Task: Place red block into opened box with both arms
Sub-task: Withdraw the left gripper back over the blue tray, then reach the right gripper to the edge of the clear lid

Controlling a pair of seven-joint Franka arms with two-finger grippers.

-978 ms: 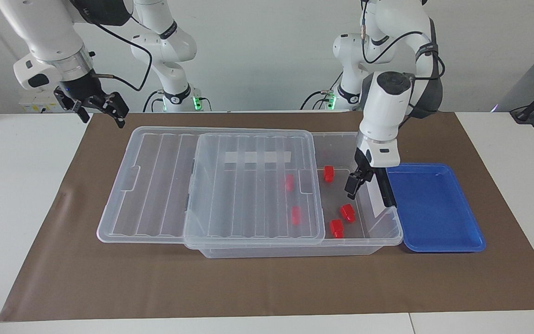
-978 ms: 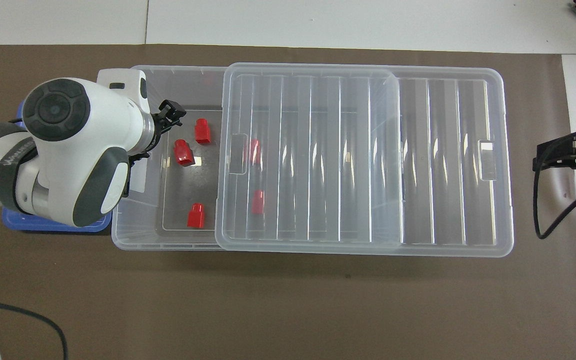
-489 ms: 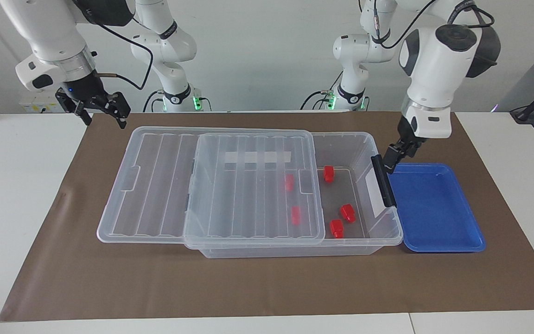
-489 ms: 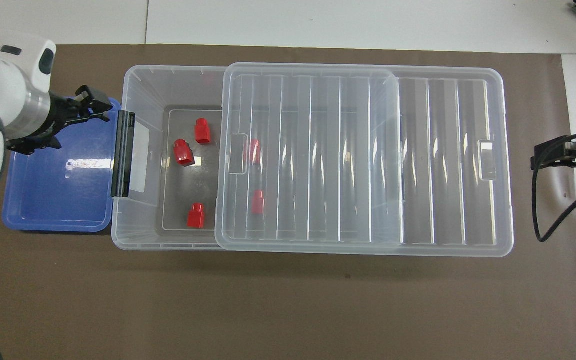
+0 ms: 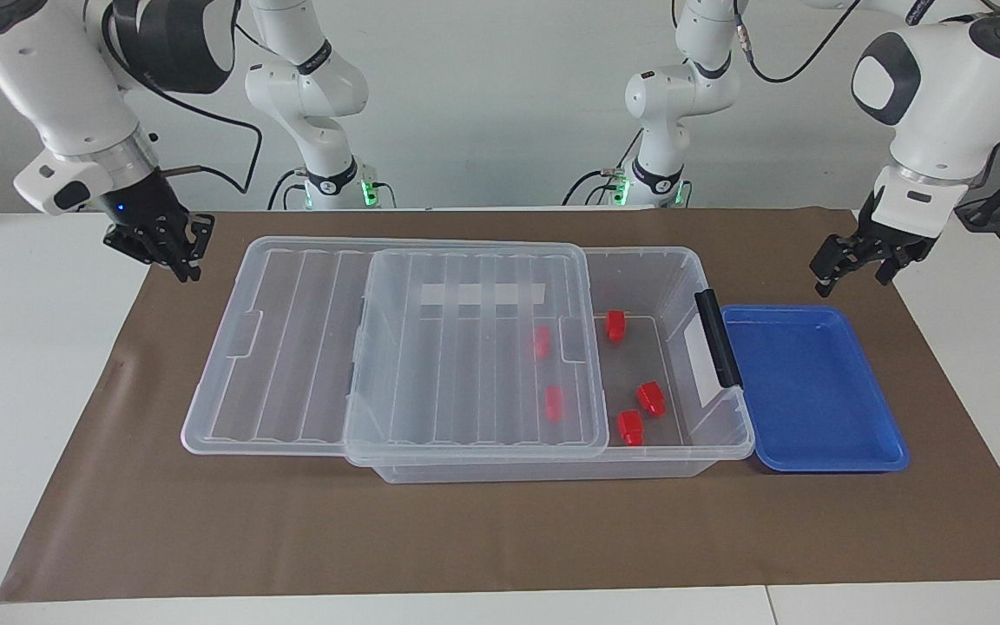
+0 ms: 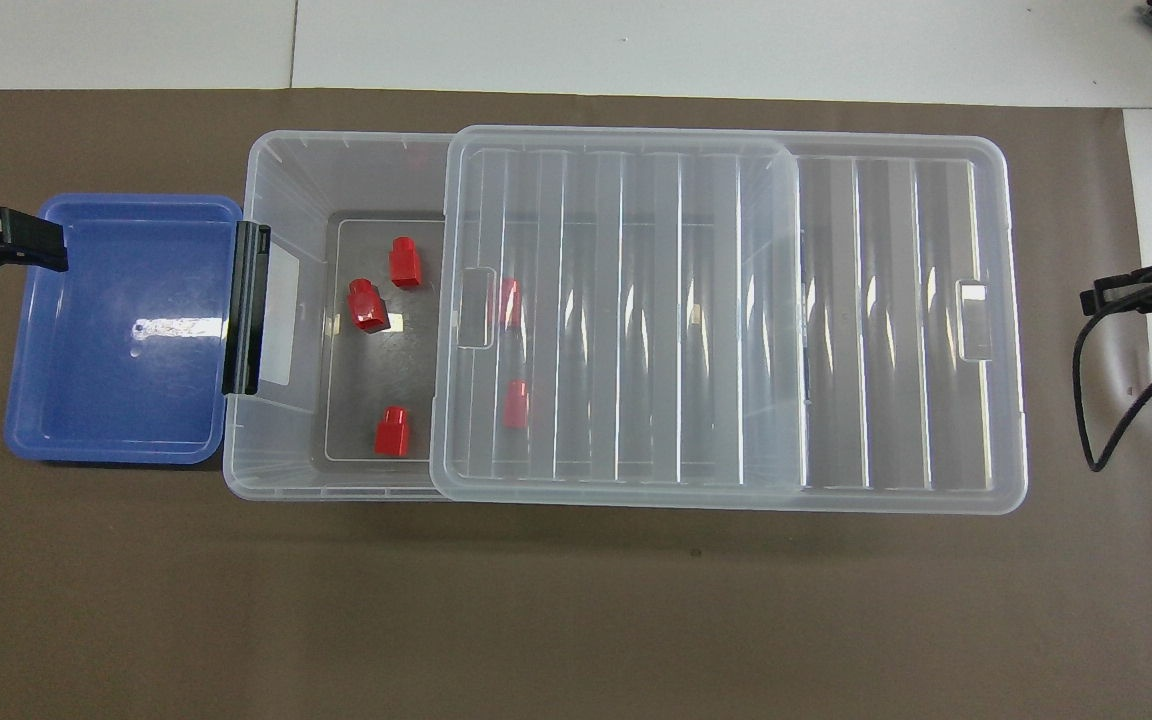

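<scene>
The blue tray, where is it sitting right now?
The blue tray sits on the brown mat at the left arm's end of the table, right beside the box, against the end that carries the black handle.

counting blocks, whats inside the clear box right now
Five red blocks lie in the box: three in the uncovered end, two seen through the slid-back lid. Nothing else shows through the lid.

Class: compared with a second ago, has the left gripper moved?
Yes. The left gripper has left the box, crossing the blue tray toward its own end of the table.
</scene>
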